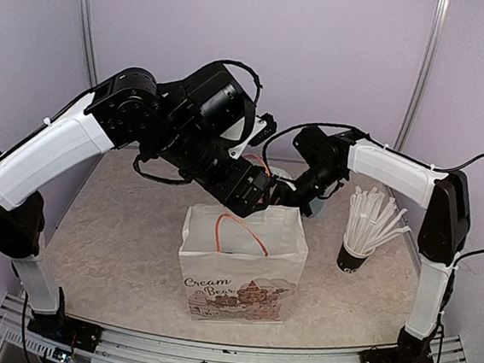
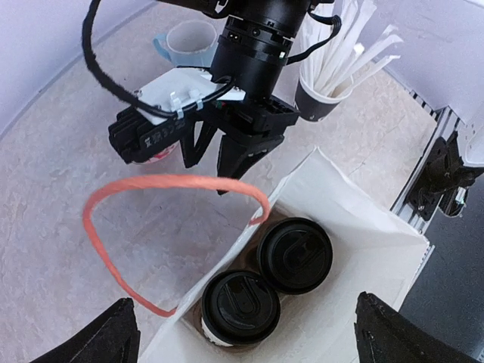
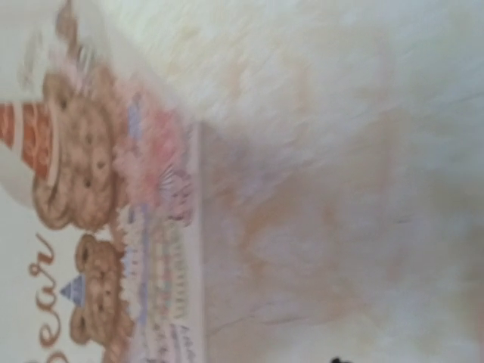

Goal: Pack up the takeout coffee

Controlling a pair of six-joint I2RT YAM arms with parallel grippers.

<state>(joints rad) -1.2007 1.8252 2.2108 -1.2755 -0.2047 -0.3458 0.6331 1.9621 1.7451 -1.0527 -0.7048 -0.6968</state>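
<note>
pale lilac walls [image 1: 323, 52] around a beige marbled tabletop [image 1: 126, 230]

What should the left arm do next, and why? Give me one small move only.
Probably lift the left gripper straight up, clear of the paper bag. The two lidded cups already stand side by side inside it, and its jaws are wide with nothing between them. The right gripper sits at the bag's rim by the orange handle, so a straight rise seems safest.
</note>
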